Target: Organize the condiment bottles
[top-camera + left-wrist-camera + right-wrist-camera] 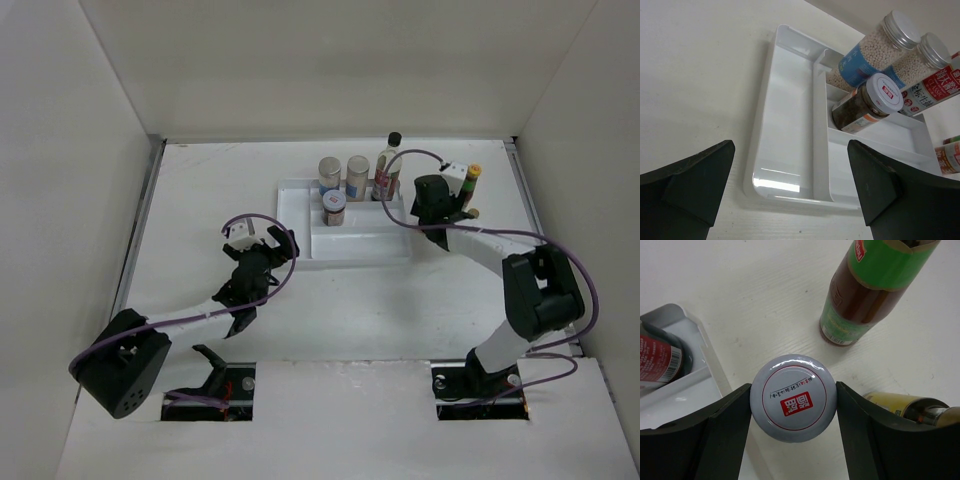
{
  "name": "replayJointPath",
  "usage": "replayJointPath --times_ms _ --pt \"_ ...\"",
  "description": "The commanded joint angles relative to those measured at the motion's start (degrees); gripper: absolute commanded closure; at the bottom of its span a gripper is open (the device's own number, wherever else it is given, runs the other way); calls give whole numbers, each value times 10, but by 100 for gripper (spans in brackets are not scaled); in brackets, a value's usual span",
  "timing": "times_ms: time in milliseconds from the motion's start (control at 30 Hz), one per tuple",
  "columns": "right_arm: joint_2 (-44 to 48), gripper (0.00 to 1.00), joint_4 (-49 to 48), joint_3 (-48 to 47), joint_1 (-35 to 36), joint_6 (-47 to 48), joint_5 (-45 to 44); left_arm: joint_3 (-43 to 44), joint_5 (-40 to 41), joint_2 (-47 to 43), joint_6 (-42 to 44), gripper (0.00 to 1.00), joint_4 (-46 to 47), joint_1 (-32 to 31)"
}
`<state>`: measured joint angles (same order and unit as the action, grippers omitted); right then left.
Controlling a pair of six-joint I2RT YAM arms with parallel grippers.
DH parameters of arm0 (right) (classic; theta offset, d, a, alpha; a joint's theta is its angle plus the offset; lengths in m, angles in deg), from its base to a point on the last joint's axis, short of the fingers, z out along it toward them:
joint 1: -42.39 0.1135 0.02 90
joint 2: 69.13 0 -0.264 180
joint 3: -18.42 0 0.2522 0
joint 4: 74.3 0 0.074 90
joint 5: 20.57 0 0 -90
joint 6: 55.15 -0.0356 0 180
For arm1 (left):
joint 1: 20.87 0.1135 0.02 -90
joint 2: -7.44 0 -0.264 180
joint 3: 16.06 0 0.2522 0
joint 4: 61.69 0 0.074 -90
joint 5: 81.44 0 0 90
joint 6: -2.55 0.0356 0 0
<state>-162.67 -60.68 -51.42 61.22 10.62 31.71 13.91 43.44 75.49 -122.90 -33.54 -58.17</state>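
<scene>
The white tray (pixel 350 243) holds two grey-lidded shakers (pixel 330 172) (pixel 357 176), the tall black-capped red-label bottle (pixel 389 166) and a short pale-lidded jar (pixel 334 207). My right gripper (pixel 793 405) is shut on a second short jar (pixel 793 397) with a pale lid and red logo, just right of the tray's edge (pixel 707 360). That jar is hidden under the gripper (pixel 428 200) from above. The yellow-capped red-green bottle (pixel 867 290) and the small yellow bottle (pixel 905 407) stand on the table beside it. My left gripper (pixel 790 185) is open and empty, facing the tray's near left compartment (pixel 785 150).
White walls enclose the table on the left, back and right. The tray's long left compartment and front compartment (pixel 905 137) hold nothing. The left arm (pixel 190 320) lies across the front left of the table.
</scene>
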Motion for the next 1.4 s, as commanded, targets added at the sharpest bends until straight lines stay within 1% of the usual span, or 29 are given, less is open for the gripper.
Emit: replayJointPath --times_ms 0,100,233,333,467,700,900,1367 --pt "73 42 -94 -2 14 43 -40 -2 -11 -4 -8 0 36 -4" --pt "106 42 -95 2 39 55 -43 0 -11 1 -8 0 36 -2" --pt "119 42 -98 3 83 57 -41 1 -16 2 -8 0 37 -3" --pt "102 42 -107 -5 110 51 -32 4 -16 12 -9 0 40 -3" --pt "62 42 -144 -28 129 59 -26 3 -19 8 -9 0 41 -4" --pt "28 42 -209 -54 132 73 -9 2 -19 8 -9 0 41 -4" --pt "6 42 -215 -64 132 73 -8 4 -24 10 -10 0 41 -4" --pt "-38 40 -215 -31 138 47 -5 3 -24 14 -14 0 41 -4"
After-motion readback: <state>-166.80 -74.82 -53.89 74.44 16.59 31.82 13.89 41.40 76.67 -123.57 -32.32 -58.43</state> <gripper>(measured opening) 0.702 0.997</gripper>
